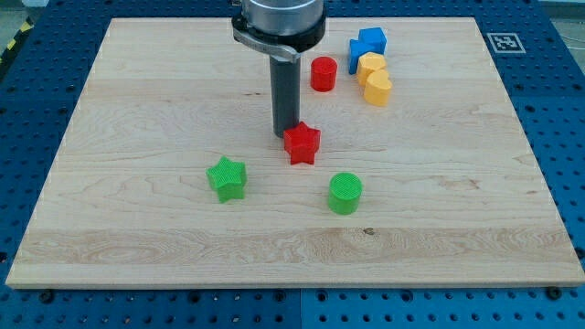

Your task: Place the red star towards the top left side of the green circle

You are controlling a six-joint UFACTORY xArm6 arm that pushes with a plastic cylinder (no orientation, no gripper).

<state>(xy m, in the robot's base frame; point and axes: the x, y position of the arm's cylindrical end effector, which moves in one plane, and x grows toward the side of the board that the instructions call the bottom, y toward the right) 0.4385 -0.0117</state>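
One push from done — my tip (284,135) grasps nothing, touching the red star (303,143), already upper-left of the green circle (345,194) beyond it.

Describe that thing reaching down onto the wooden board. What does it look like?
It is a straight, dark grey rod, round like a thick post, hanging from a wider silvery metal collar with a black ring at the view's top. It has no fingers, and no cables or markings show. My tip is the rod's plain blunt lower end.
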